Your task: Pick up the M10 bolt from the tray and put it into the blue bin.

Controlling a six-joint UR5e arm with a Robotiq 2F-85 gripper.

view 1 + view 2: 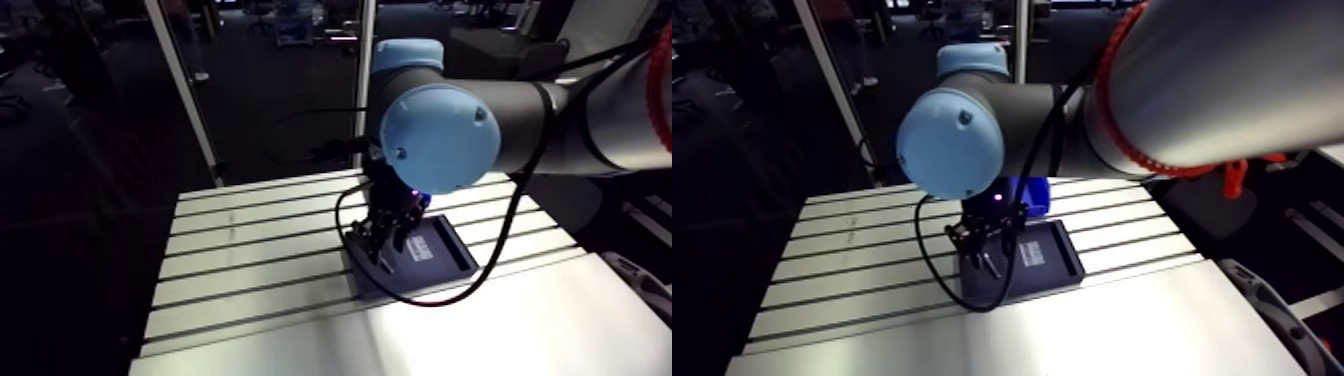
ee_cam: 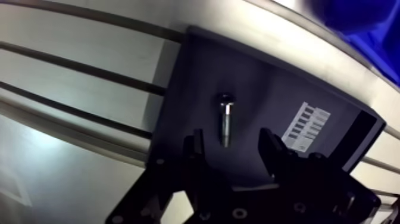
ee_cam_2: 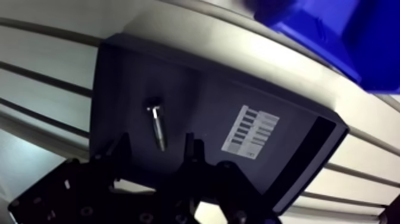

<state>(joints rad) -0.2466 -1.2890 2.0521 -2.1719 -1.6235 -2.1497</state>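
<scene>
The claw (image 2: 231,143) is open and empty above the tray (image 2: 196,65). The M10 bolt (image 2: 225,116) lies flat in it, between the fingers (image 2: 193,146). Risk: an off-centre closure may roll the round shank out of grip.

Bolt (image 2: 225,119) lies alone; tray (image 2: 196,71) bare either side; blue bin (image 3: 333,30) just beyond tray.

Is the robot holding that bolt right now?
No, the bolt lies loose in the tray, with the open end effector above it.
</scene>
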